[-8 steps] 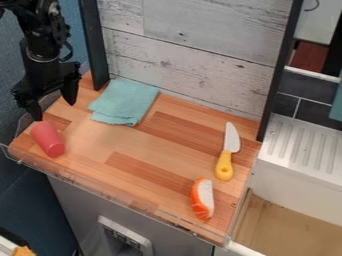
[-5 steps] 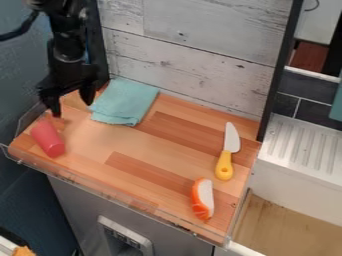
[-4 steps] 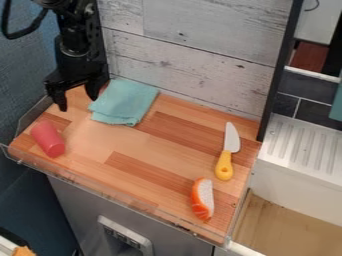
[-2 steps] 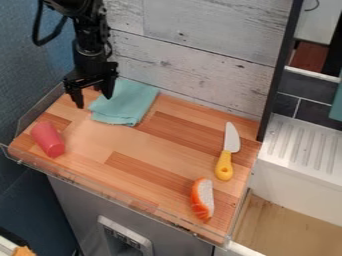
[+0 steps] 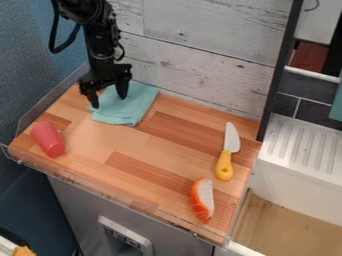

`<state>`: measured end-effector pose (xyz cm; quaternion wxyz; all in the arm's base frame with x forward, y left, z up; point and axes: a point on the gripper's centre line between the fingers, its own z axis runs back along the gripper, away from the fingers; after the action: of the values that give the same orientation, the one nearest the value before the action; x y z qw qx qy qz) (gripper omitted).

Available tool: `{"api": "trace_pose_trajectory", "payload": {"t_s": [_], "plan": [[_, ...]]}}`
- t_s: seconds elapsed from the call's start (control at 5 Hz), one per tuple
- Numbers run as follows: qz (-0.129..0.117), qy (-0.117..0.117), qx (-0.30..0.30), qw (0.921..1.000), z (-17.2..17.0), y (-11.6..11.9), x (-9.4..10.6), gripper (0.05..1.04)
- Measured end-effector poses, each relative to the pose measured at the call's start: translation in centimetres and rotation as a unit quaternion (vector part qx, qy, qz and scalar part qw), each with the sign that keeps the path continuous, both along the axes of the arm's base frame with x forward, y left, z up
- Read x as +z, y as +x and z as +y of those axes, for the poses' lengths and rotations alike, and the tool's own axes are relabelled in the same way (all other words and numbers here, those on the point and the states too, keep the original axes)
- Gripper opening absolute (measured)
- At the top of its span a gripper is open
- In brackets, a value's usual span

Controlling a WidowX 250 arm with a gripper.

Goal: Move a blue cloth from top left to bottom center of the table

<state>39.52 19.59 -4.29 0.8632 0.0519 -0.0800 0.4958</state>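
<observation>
Lowering and closing on the blue cloth [image 5: 135, 106] appears to be the step in hand. The cloth lies folded at the upper left of the desk [image 5: 127, 142], near the wall panel [image 5: 200, 75]. The tool [image 5: 108, 100] is over its left part, fingers spread wide, with no cloth gripped. Whether the fingertips touch the fabric cannot be determined from this angle.

Fault 1: empty grip. Probable cause: closing too high. The cloth is thin and lies flat, so the fingertips would meet above it.

Fault 2: partial grip. Probable cause: pinching the top layer alone, or only the left margin, where one fingertip is near the edge. The fold may then open out, or the fabric may slip free during the lift.

Fault 3: overload at the desk surface. Probable cause: excessive descent, pressing rigid fingertips into the wood through the soft layer.

Fault 4: contact with the red cylinder [image 5: 48, 139]. It lies on its side at the left and could roll if a low, trailing corner catches it. Lift adequately before travel.

Fault 5: misplacement. Releasing too far forward could drape the fabric over the clear guard [image 5: 89, 183] at the front edge; releasing too far right could cover the orange-and-white food piece [image 5: 203, 199]. The knife [image 5: 225, 162] is well apart from the likely route and presents less risk.
</observation>
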Motion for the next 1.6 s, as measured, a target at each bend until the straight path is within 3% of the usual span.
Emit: {"api": "trace_pose_trajectory", "payload": {"t_s": [0.4, 0.6, 0.8, 1.6], "plan": [[-0.024, -0.017, -0.017, 0.9994, -0.4, 1.4, -0.5, 0.999], [-0.022, -0.034, -0.023, 0.9989, -0.9, 1.3, -1.9, 1.000], [-0.023, -0.041, -0.029, 0.9985, -1.2, 1.2, -2.2, 1.000], [-0.015, -0.036, -0.099, 0.9943, -6.2, -0.7, -2.5, 0.998]]}}
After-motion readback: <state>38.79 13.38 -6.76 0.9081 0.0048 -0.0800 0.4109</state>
